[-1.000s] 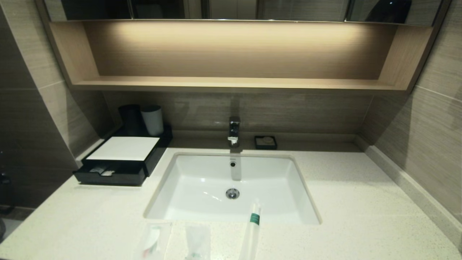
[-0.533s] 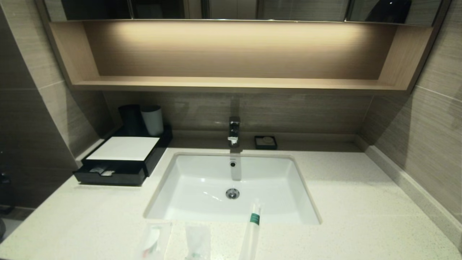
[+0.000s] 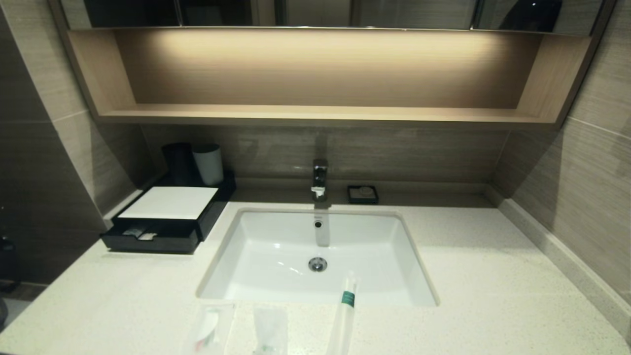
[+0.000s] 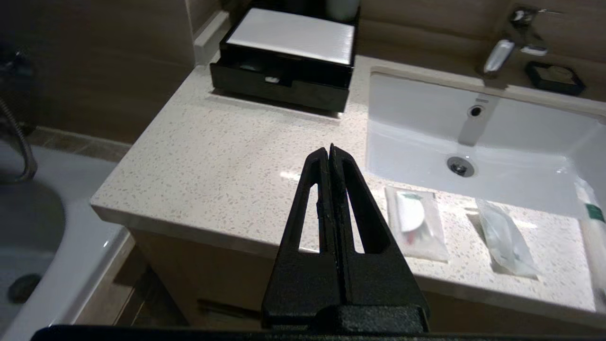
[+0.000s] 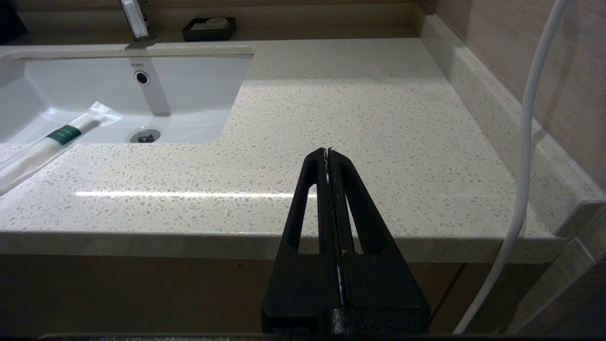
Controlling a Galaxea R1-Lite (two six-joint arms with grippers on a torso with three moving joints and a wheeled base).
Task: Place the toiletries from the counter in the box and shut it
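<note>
The speckled counter (image 3: 493,296) ran around a white sink (image 3: 276,246). Two sachets (image 4: 416,222) and a stick pack (image 3: 345,308) lay along its front edge; the box (image 3: 170,217) sat back left, drawer ajar. The left gripper (image 4: 330,149) and right gripper (image 5: 328,151) hung off the edge, fingers pressed together, empty.

Small grey "TOTO" lettering stands on the sink basin (image 5: 142,64) wall above the overflow hole

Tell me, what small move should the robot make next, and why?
Probably open the left gripper and reach toward the nearest sachet: its fingers are pressed shut, holding nothing, all three toiletries lie on the counter, and the box drawer already stands open.
</note>
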